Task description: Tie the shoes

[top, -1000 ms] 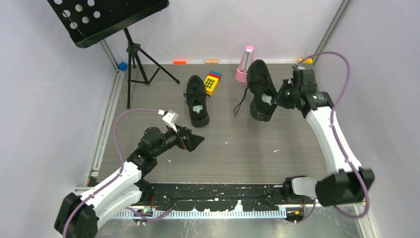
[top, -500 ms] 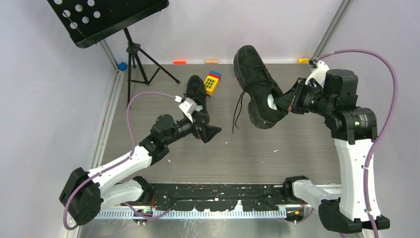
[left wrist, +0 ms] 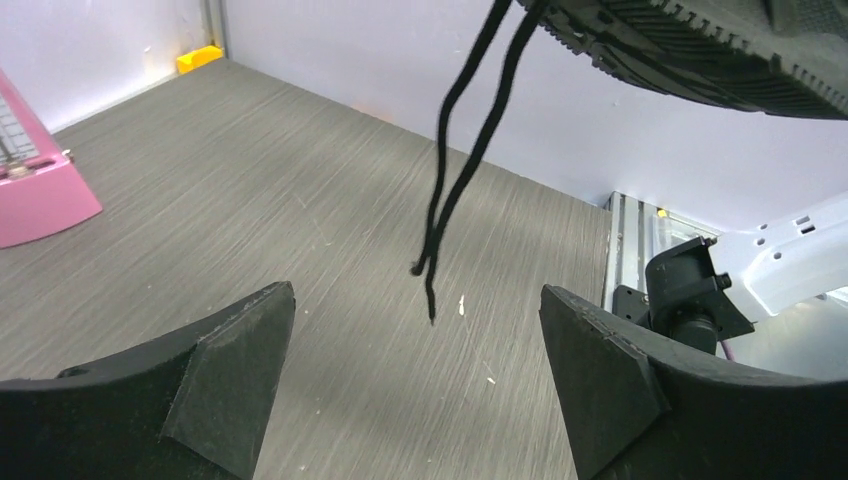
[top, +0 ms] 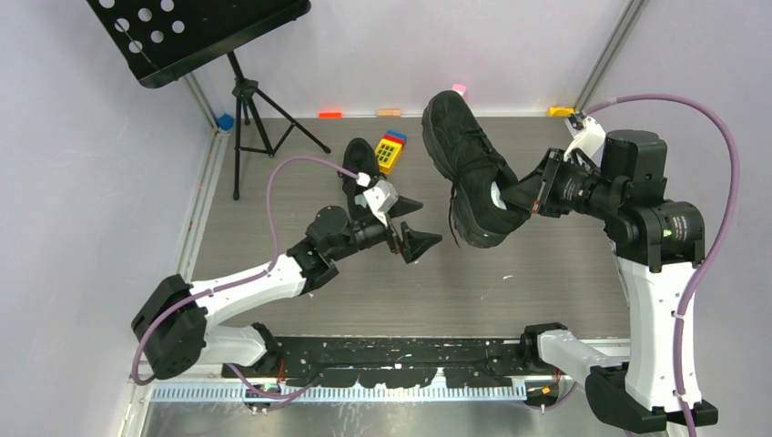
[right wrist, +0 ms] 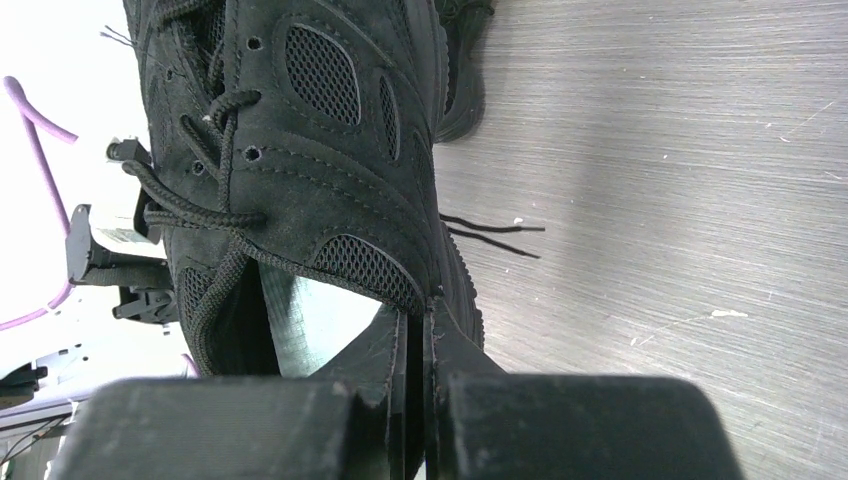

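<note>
In the top view, one black shoe (top: 469, 173) hangs tilted in the air, and my right gripper (top: 526, 194) is shut on the side of its collar. The right wrist view shows that shoe (right wrist: 310, 150) with my right gripper (right wrist: 422, 325) clamped on the collar wall beside the pale insole. Its loose laces (top: 454, 217) dangle below it. My left gripper (top: 421, 225) is open, just left of those laces. In the left wrist view, the laces (left wrist: 450, 180) hang ahead of my left gripper (left wrist: 415, 340), untouched. The other shoe (top: 357, 166) lies on the table, partly hidden behind my left wrist.
A black music stand (top: 196, 36) on a tripod (top: 250, 127) fills the back left. A yellow toy block (top: 391, 150) lies by the resting shoe. A pink metronome (left wrist: 30, 180) stands at the back. Small orange (top: 330, 115) and yellow (top: 560, 111) blocks sit along the back wall.
My right arm has lifted its shoe off the table and carried it up and slightly left. My left arm has reached right toward the dangling laces, staying open.
</note>
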Tool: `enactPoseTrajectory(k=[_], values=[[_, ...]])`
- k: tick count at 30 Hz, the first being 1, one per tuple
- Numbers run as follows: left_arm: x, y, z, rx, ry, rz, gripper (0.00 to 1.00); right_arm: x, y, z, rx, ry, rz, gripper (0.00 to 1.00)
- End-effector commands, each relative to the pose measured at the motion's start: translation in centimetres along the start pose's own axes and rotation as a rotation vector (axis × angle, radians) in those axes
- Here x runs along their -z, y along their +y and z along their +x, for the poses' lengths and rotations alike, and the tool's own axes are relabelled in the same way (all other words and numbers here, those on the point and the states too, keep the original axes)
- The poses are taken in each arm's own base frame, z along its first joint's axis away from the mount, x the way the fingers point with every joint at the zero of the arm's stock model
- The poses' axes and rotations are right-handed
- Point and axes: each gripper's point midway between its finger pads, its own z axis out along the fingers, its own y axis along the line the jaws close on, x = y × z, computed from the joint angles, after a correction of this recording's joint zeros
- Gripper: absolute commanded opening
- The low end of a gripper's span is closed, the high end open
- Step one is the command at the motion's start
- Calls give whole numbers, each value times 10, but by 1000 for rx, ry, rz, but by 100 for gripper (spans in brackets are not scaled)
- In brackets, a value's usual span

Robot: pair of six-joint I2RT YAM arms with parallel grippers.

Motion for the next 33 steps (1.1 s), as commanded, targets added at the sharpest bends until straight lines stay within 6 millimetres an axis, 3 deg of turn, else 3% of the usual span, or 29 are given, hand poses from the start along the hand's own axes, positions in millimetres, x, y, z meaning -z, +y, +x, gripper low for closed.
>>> enactPoseTrajectory(k=[1,7,9,10,12,14,15,19,23,29,33], values=[[-21,-12,-32,-62,-107,39,95,15,32,-23,47,-95,-122,0],[-40,-14,-24,-45,-101,50,91,12,32,-25,43,-98,-123,0],[-44,-15,-23,-41,-105,55,84,12,33,-25,41,-97,-128,0],[-46,-15,-21,-37,-104,58,75,12,33,-25,38,-96,-132,0],[-50,-14,-18,-33,-99,60,45,11,34,-24,41,-94,-138,0],[-51,-13,-19,-34,-95,52,6,10,31,-24,41,-100,-127,0],[-50,-12,-21,-33,-98,43,0,8,27,-24,39,-103,-111,0],[-35,-3,-21,-25,-56,-34,0,-8,1,-17,-18,-104,-15,0],[-9,7,6,5,138,-127,0,-41,-34,2,-100,-68,61,0],[35,-9,44,103,316,-106,0,-96,-84,51,-207,5,132,0],[59,-11,45,188,355,-151,0,-133,-101,91,-205,63,207,0]])
